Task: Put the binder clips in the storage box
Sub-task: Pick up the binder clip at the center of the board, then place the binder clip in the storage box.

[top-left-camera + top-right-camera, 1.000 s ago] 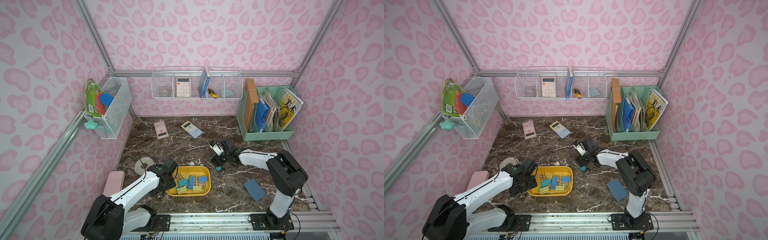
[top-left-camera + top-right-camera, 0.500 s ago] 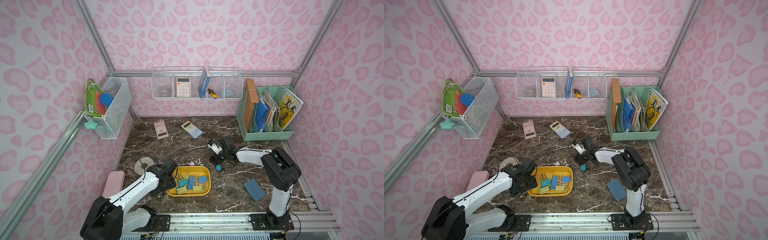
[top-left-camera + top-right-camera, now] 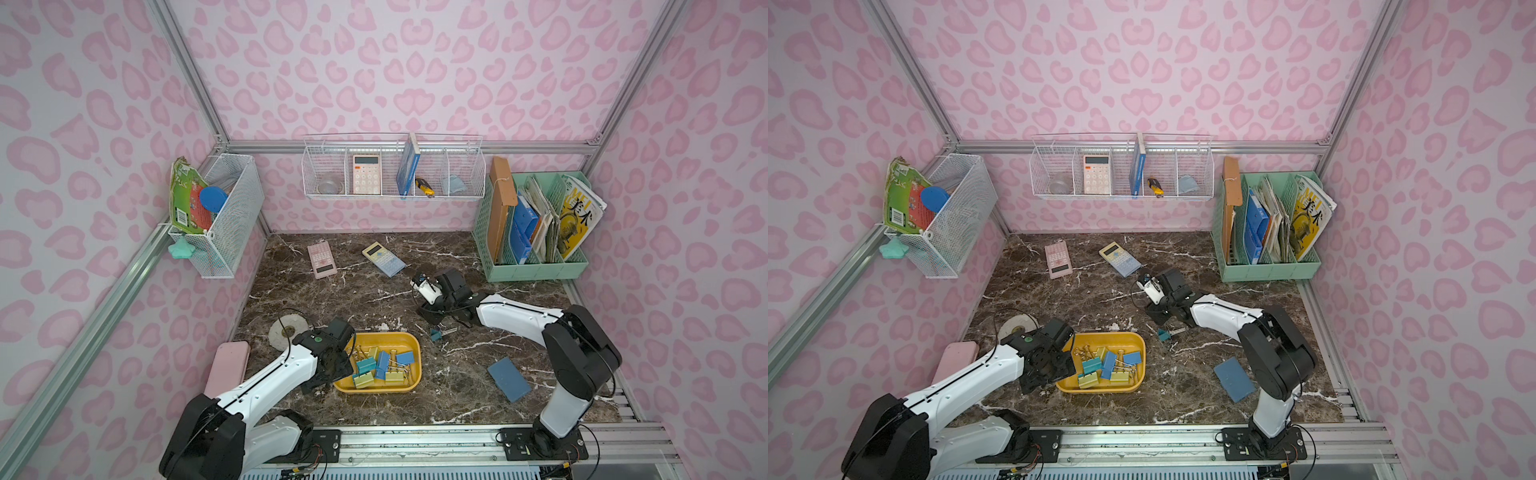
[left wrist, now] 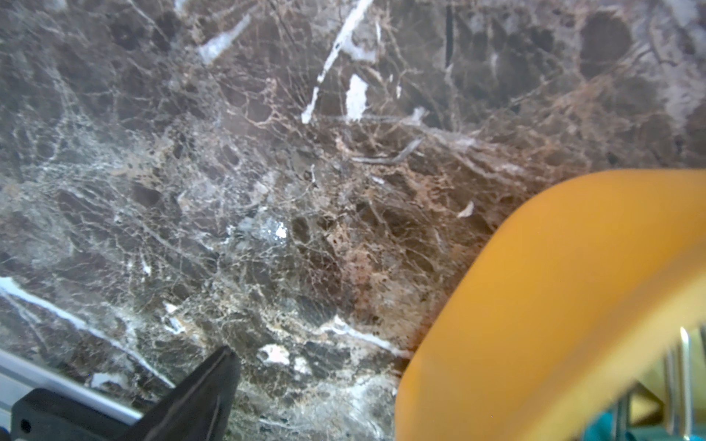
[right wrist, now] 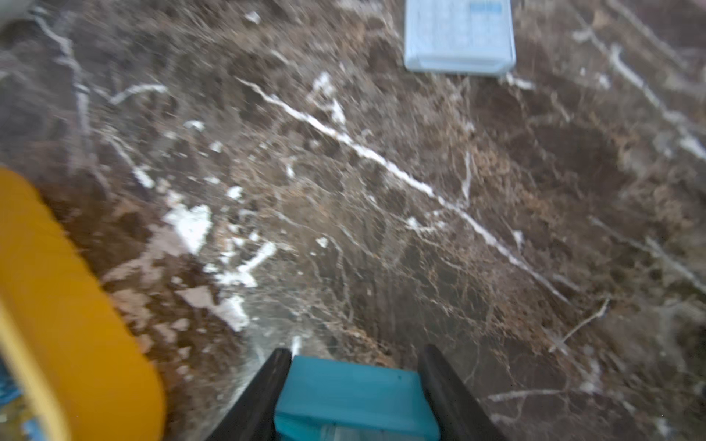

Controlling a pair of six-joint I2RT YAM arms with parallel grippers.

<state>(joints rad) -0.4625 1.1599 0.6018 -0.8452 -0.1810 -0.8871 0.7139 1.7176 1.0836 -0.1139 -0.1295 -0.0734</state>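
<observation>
The yellow storage box (image 3: 374, 389) (image 3: 1098, 389) sits near the table's front with several teal, blue and pale yellow binder clips (image 3: 376, 366) (image 3: 1105, 365) inside. One teal binder clip (image 3: 435, 335) (image 3: 1163, 335) is held above the marble just right of the box. My right gripper (image 3: 432, 322) (image 5: 355, 353) lifts it off the table. In the right wrist view that clip (image 5: 351, 397) fills the gap and touches both fingers. My left gripper (image 3: 338, 372) stands open at the box's left end. One finger (image 4: 208, 385) shows outside the wall (image 4: 535, 305), clear of it; the other is hidden.
A flat blue pad (image 3: 509, 379) lies front right. A pink calculator (image 3: 321, 259) and a blue calculator (image 3: 383, 258) (image 5: 458, 38) lie at the back. A tape roll (image 3: 286, 332) and a pink case (image 3: 227, 368) are left of the box. A green file organizer (image 3: 536, 266) stands back right.
My right gripper's fingers have closed in from wide apart onto the teal clip, and that arm has shifted slightly. The left arm and the box have not moved.
</observation>
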